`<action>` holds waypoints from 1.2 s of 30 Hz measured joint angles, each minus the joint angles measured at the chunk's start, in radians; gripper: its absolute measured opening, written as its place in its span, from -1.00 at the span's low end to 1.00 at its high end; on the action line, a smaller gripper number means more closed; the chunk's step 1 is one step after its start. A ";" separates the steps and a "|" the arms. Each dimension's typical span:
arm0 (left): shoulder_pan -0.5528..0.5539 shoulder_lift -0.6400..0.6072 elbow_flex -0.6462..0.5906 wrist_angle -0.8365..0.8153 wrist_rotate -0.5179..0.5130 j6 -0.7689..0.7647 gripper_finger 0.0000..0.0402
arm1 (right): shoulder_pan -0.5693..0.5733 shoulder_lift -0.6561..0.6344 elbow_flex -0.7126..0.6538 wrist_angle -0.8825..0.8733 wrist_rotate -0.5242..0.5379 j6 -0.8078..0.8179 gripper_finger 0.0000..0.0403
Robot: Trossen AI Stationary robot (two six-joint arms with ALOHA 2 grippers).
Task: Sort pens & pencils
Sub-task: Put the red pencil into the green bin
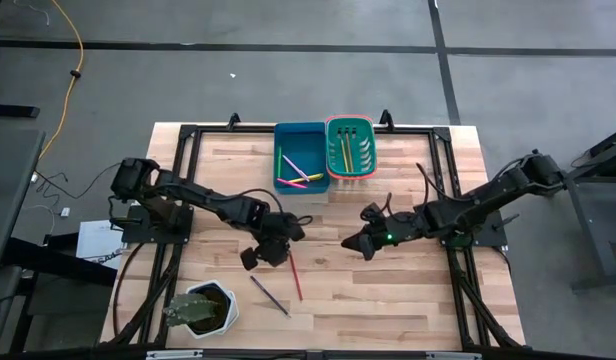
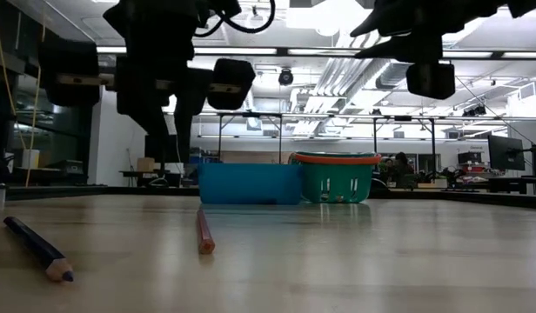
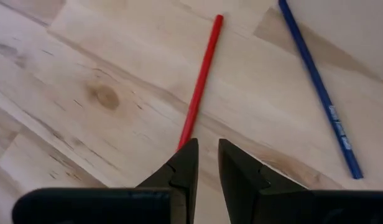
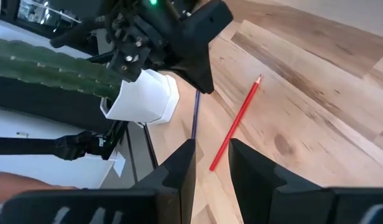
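A: Left gripper point(image 3: 203, 163) status?
B: Hovers above tabletop point(image 1: 408, 290). Fingers parted by a narrow gap, nothing pinched. Red pencil point(image 3: 201, 79) lies flat just ahead of the tips; blue pencil point(image 3: 319, 87) lies off to one side, apart from it.

A: Right gripper point(image 4: 211, 163)?
B: Raised, facing the left gripper; fingers slightly apart, empty. Red pencil is ahead of it.

A: Other pens & pencils?
B: Several in blue bin point(image 1: 299, 135) and green basket point(image 1: 350, 127), beyond both grippers. Exact count unclear, prob. six or so.
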 joint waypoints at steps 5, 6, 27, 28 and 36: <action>-0.005 0.027 0.003 0.021 -0.031 -0.012 -0.75 | 0.026 0.000 0.001 -0.005 0.031 0.010 -0.57; -0.004 0.035 0.003 0.022 -0.035 -0.012 -0.75 | 0.032 0.000 0.001 -0.005 0.036 0.010 -0.57; -0.004 0.090 0.081 0.000 -0.038 0.007 -0.75 | 0.089 -0.018 0.002 -0.049 0.125 0.043 -0.57; -0.004 0.090 0.083 0.002 -0.038 0.007 -0.75 | 0.089 -0.018 0.002 -0.053 0.125 0.043 -0.57; -0.004 0.117 0.083 -0.004 -0.026 0.003 -0.75 | 0.089 -0.018 0.002 -0.074 0.125 0.040 -0.57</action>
